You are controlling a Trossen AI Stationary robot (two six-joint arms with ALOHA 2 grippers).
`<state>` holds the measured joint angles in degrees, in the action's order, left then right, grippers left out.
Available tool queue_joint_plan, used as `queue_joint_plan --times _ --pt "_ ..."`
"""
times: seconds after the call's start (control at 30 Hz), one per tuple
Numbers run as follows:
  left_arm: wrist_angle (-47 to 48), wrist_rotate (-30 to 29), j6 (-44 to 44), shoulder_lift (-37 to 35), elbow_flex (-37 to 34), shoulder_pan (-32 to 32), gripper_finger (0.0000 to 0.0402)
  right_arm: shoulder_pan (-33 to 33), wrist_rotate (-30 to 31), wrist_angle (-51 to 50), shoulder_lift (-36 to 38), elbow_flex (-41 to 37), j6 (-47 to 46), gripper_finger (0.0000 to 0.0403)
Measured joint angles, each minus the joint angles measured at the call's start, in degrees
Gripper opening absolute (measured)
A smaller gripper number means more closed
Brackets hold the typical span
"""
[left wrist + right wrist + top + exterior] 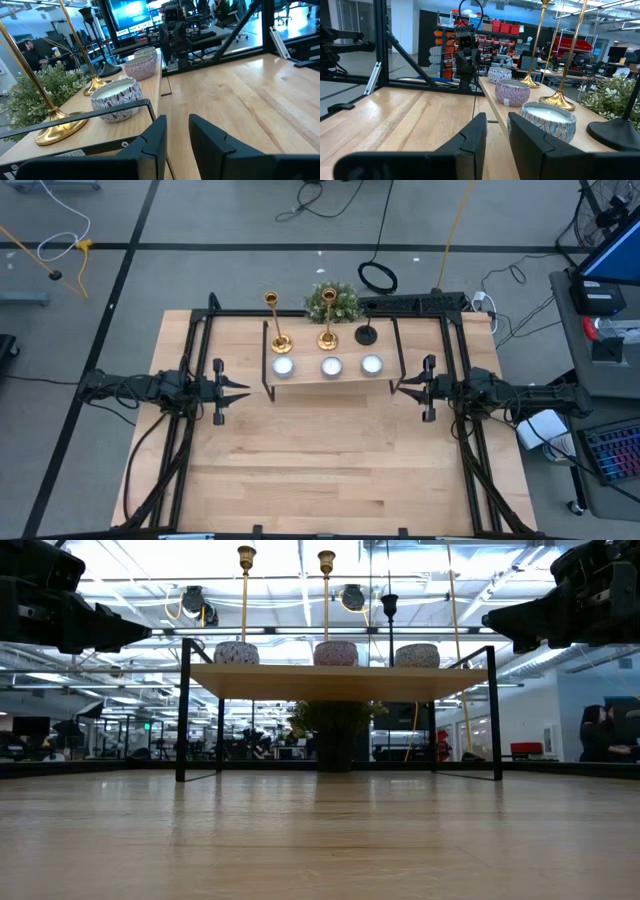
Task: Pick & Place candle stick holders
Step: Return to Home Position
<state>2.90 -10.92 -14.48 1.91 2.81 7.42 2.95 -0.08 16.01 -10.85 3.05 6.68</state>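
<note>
Two slim gold candlesticks and a shorter black one stand upright on their round bases on a small wooden shelf at the table's far middle. They also show in the low view. My left gripper hovers open and empty to the left of the shelf. My right gripper hovers open and empty to its right. Both point at the shelf.
Three patterned candle jars line the shelf's near edge in front of the candlesticks. A bushy green plant stands behind the shelf. The shelf stands on black metal legs. Bare wooden table lies toward the near edge.
</note>
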Motion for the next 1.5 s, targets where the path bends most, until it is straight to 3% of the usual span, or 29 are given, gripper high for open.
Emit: queue_joint_plan --times 1.5 --pt "-0.02 0.13 1.42 0.00 0.00 0.00 0.0088 0.00 0.00 0.00 0.00 0.00 0.01 0.0075"
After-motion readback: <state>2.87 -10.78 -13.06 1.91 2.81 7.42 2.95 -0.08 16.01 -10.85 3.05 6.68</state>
